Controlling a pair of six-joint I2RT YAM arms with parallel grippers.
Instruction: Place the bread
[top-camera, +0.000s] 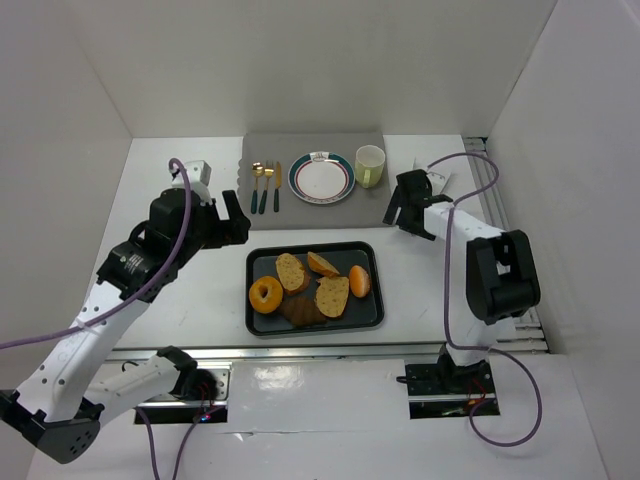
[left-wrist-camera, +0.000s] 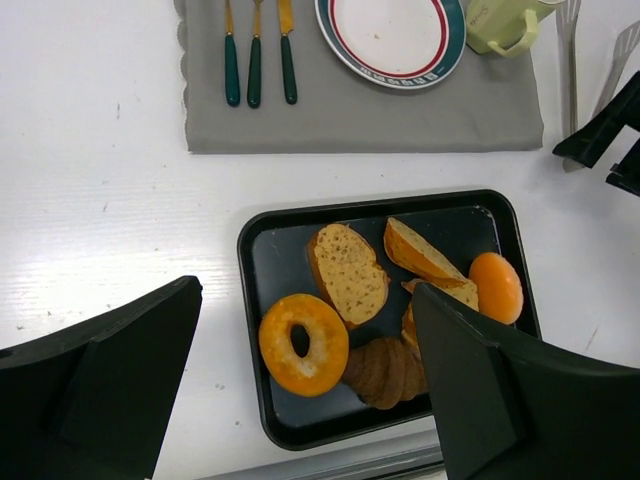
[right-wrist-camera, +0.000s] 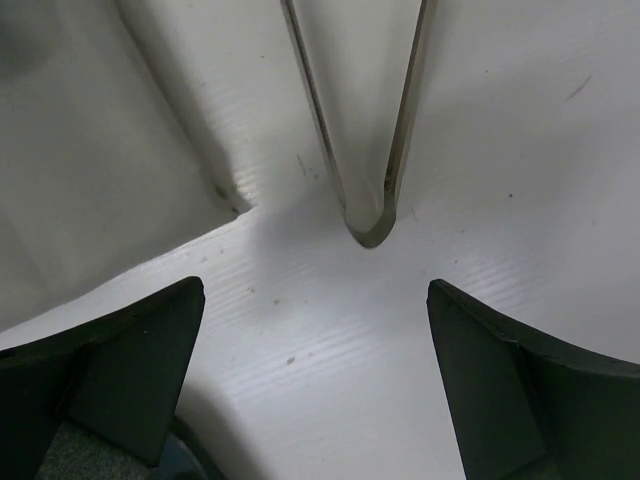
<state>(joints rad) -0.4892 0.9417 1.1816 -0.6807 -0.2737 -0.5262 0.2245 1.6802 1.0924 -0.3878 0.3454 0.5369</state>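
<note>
Six pieces of bread (top-camera: 332, 296) lie close together on the black tray (top-camera: 265, 260) at the centre of the top view: a ring bagel (top-camera: 265, 295), an orange roll (top-camera: 359, 281), three toasted slices (top-camera: 291, 271) and a dark croissant (top-camera: 303, 311). None is yet on the plate (top-camera: 321, 177), which sits on the grey mat (top-camera: 300, 215) above. The left gripper (top-camera: 237, 215) hangs by the tray's upper left corner, jaws wide and empty, seemingly watching over it. Right of centre, the right gripper (top-camera: 400, 215), equally wide, faces the joined end of metal tongs (right-wrist-camera: 366, 232) lying on the table, probably to lift them for serving.
</note>
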